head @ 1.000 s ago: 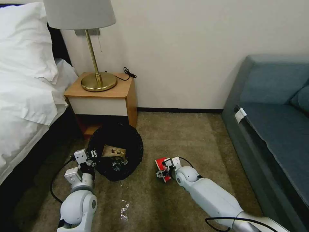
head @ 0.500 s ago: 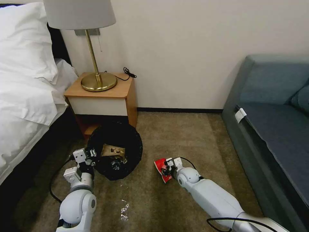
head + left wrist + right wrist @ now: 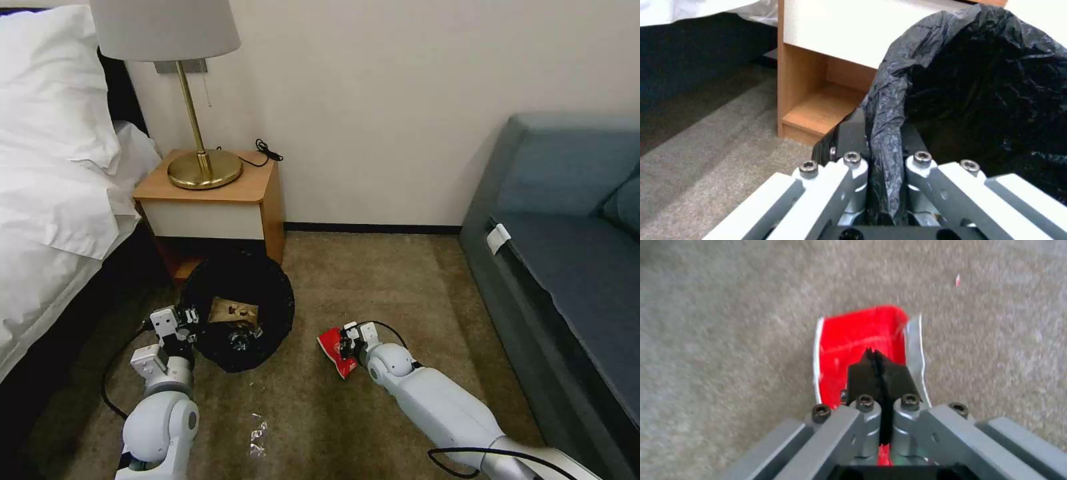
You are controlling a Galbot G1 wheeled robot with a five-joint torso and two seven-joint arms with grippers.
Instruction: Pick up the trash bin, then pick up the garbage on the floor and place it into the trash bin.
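Since a second ago our right gripper (image 3: 345, 345) has pinched the red snack packet (image 3: 331, 347) and tipped it up off the olive carpet (image 3: 373, 280); no writing on it is readable. At ten o'clock from it, our left gripper (image 3: 189, 319) stays clamped on the round trash bin lined with a glossy black bag (image 3: 267, 293), its contents still visible. A clear film scrap (image 3: 257, 435) lies at six o'clock.
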